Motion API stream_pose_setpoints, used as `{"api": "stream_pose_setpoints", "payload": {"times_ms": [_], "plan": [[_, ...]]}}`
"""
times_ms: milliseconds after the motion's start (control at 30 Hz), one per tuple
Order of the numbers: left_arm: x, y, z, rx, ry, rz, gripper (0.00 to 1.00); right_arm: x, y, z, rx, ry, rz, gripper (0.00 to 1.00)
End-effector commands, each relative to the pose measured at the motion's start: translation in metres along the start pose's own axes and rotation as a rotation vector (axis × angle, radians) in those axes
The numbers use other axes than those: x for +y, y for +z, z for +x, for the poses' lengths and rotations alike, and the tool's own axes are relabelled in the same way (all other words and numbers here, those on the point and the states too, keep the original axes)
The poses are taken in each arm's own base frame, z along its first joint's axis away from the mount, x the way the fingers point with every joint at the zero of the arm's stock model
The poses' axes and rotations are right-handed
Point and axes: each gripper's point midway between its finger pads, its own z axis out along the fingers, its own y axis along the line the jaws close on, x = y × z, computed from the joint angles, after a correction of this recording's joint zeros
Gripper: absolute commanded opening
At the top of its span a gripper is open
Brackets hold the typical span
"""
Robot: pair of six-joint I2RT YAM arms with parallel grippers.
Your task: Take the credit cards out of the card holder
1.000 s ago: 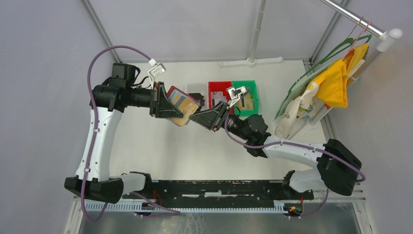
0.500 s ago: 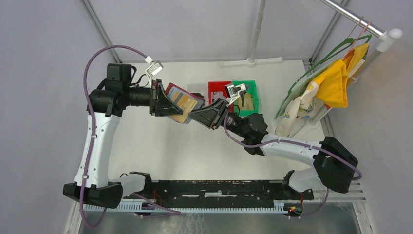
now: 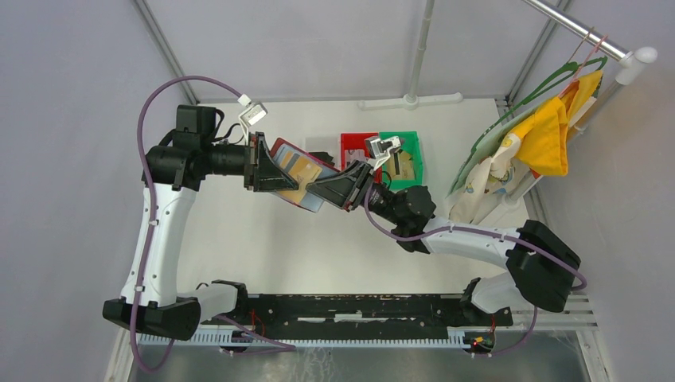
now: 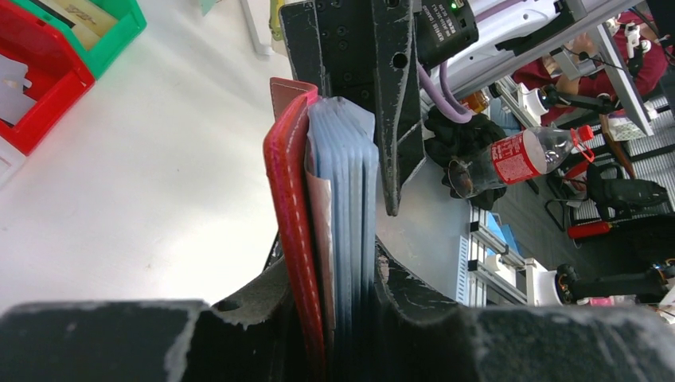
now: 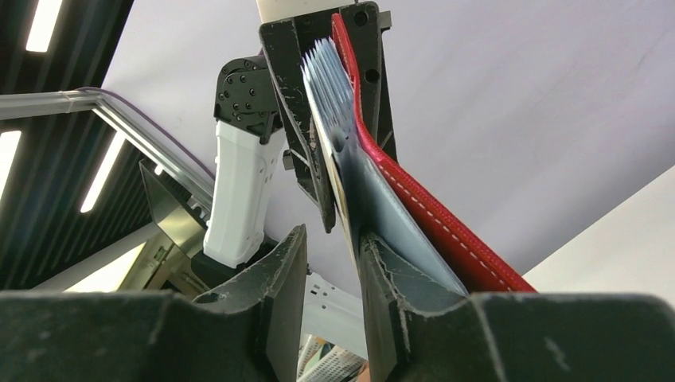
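Observation:
The dark red card holder (image 3: 288, 151) is held off the table, and my left gripper (image 3: 280, 173) is shut on it. In the left wrist view the red cover (image 4: 288, 199) and its blue-grey pockets (image 4: 344, 183) stand edge-on between my left gripper's (image 4: 330, 267) jaws. A tan credit card (image 3: 298, 166) shows inside the holder. My right gripper (image 3: 320, 189) has come in from the right. In the right wrist view my right gripper (image 5: 333, 235) is open. A thin card edge (image 5: 345, 199) lies along its right finger, and the gap beside it is bare. The red cover (image 5: 434, 215) runs outside that finger.
A red bin (image 3: 353, 146) and a green bin (image 3: 406, 151) stand side by side just behind the grippers, with flat items inside. A garment rack with yellow cloth (image 3: 549, 135) fills the right side. White tabletop (image 3: 239, 231) lies below the arms.
My right gripper has moved up slightly at the holder, and its jaws have narrowed a little. The left arm has shifted slightly left. The holder stays gripped.

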Motion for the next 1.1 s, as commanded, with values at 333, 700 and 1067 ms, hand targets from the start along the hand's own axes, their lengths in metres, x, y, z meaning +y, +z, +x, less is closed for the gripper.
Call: {"api": "stream_pose_setpoints", "payload": {"times_ms": [333,700,1067], "plan": [[-0.026,-0.003,-0.002,-0.006,0.040,0.116,0.02,0.024,0.003,-0.009,-0.040,0.038,-0.127,0.00],[-0.036,-0.005,-0.012,-0.035,0.023,0.171,0.14,0.021,-0.020,-0.009,-0.043,-0.008,-0.079,0.00],[0.009,-0.008,-0.018,-0.051,0.102,-0.109,0.02,-0.038,-0.060,-0.025,0.131,-0.166,0.214,0.00]]}}
